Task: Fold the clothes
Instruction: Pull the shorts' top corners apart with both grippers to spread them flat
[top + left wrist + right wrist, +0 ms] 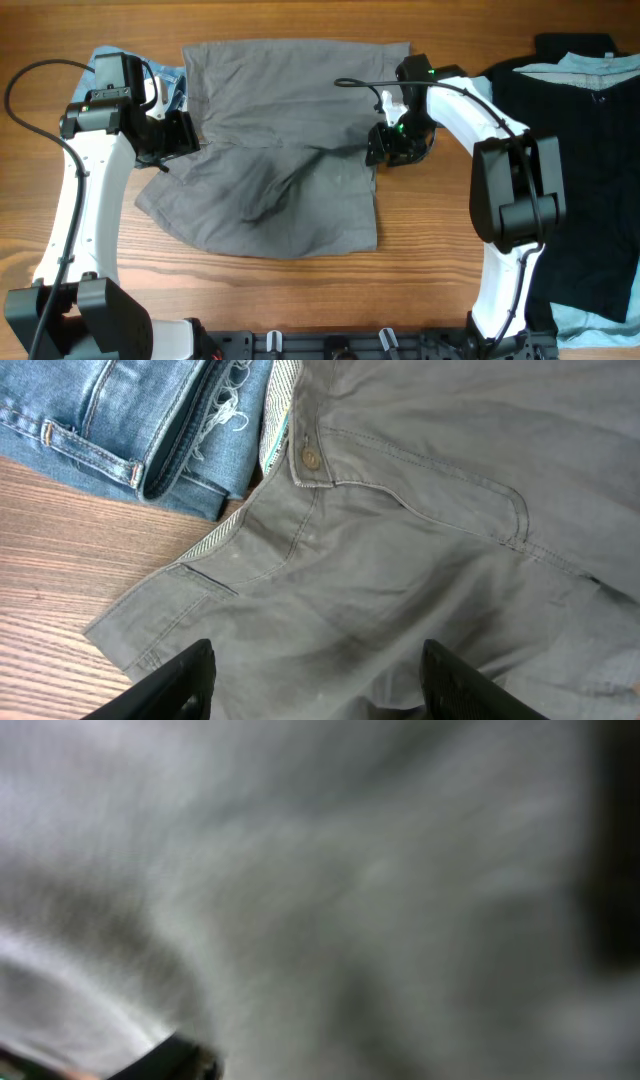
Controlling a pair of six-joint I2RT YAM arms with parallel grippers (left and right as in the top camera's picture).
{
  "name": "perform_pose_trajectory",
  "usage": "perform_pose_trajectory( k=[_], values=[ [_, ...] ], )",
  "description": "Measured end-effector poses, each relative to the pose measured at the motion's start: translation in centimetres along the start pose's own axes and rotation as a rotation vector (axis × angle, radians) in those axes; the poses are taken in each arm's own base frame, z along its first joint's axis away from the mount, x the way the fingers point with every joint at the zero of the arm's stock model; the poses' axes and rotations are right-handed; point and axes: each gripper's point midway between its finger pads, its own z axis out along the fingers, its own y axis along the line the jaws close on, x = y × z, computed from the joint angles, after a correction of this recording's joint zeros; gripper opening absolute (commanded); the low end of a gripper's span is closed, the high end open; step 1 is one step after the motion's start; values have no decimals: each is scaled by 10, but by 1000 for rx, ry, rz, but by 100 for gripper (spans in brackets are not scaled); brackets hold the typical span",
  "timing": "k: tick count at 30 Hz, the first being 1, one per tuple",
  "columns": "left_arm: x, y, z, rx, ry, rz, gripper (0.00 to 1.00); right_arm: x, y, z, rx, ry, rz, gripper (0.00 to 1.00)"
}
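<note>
The grey shorts (285, 120) lie spread on the wooden table, rumpled, with a dark crease running toward their right edge. My left gripper (178, 135) is open at the shorts' left edge. In the left wrist view its jaws (318, 655) straddle the grey cloth (420, 540) just below the waistband and button. My right gripper (385, 147) sits at the shorts' right edge, and the cloth is drawn toward it. In the right wrist view blurred grey cloth (350, 870) fills the frame and only one finger shows.
Small light-blue denim shorts (165, 85) lie under the grey shorts' far-left corner and also show in the left wrist view (130, 420). A big black garment (580, 180) with pale-blue cloth (595, 65) covers the table's right side.
</note>
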Motion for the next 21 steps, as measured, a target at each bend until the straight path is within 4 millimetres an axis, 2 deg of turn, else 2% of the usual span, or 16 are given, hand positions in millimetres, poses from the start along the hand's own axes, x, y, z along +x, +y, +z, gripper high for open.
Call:
perform_pose_trajectory(
  k=[1, 2, 3, 4, 5, 9, 11, 12, 15, 17, 18, 19, 21],
  values=[
    [0, 0, 0, 0, 0, 0, 65, 0, 2, 1, -15, -8, -13, 57],
    [0, 0, 0, -1, 1, -1, 65, -1, 6, 2, -34, -24, -28, 41],
    [0, 0, 0, 0, 1, 0, 66, -2, 8, 3, -44, -34, -35, 29],
    [0, 0, 0, 0, 1, 0, 66, -4, 10, 5, -54, -43, -47, 9],
    [0, 0, 0, 0, 1, 0, 66, -4, 12, 9, -67, -44, -54, 4],
    [0, 0, 0, 0, 1, 0, 69, 9, 6, 12, -37, 21, 29, 4],
    [0, 0, 0, 0, 1, 0, 70, 20, -10, 7, 47, 68, 116, 4],
    [0, 0, 0, 0, 1, 0, 71, 28, -25, 0, 117, 92, 180, 4],
    [0, 0, 0, 0, 1, 0, 75, 46, -67, -28, 273, 106, 332, 4],
    [0, 0, 0, 2, 2, 0, 76, 52, -90, -57, 331, 63, 414, 4],
    [0, 0, 0, 2, 2, 0, 76, 60, -102, -82, 363, 24, 481, 4],
    [0, 0, 0, 2, 2, 0, 77, 64, -108, -95, 376, 2, 510, 11],
    [0, 0, 0, 2, 2, 0, 78, 72, -113, -113, 391, -28, 549, 56]
  ],
)
